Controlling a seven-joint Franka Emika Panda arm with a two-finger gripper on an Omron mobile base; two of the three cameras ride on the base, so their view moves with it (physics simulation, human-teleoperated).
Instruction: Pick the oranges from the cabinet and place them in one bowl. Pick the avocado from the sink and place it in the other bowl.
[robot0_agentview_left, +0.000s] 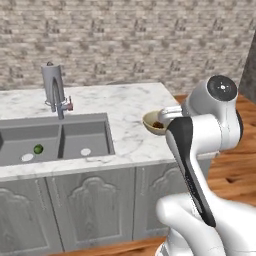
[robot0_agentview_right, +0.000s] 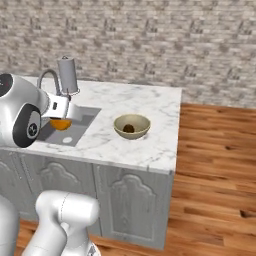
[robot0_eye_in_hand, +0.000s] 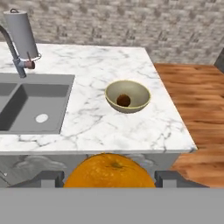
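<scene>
An orange (robot0_eye_in_hand: 108, 170) is held between the fingers of the gripper (robot0_eye_in_hand: 108, 178) at the bottom centre of the hand view, while the pale bowl (robot0_eye_in_hand: 127, 96), already containing a darker orange (robot0_eye_in_hand: 124, 100), is seen above it near the frame's centre.

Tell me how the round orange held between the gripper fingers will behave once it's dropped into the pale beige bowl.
The bright round orange looks smooth and spherical, so it will probably roll. The pale beige bowl curves inward, likely catching it. It may bump the darker brownish orange already inside.
</scene>
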